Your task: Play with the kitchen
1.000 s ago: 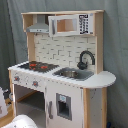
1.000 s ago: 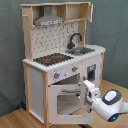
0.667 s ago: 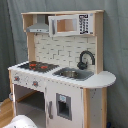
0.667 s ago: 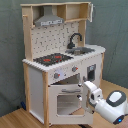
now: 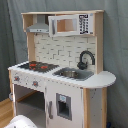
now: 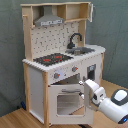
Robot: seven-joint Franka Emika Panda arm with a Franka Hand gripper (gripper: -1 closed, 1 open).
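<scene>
My gripper (image 6: 83, 83), at the end of a white arm (image 6: 107, 100) reaching in from the second exterior view's lower right, sits right at the upper right corner of the oven door (image 6: 66, 100), probably to work it open; whether its fingers are parted or closed on anything I cannot tell. The kitchen (image 5: 60, 75) stands upright on a wooden floor (image 6: 15, 119) before a grey curtain (image 5: 10, 35). It is pale wood with smooth white panels, a black-and-red hob (image 6: 52, 58), a curved black faucet (image 5: 85, 57) over a grey sink (image 5: 72, 73), and a tile-patterned back.
</scene>
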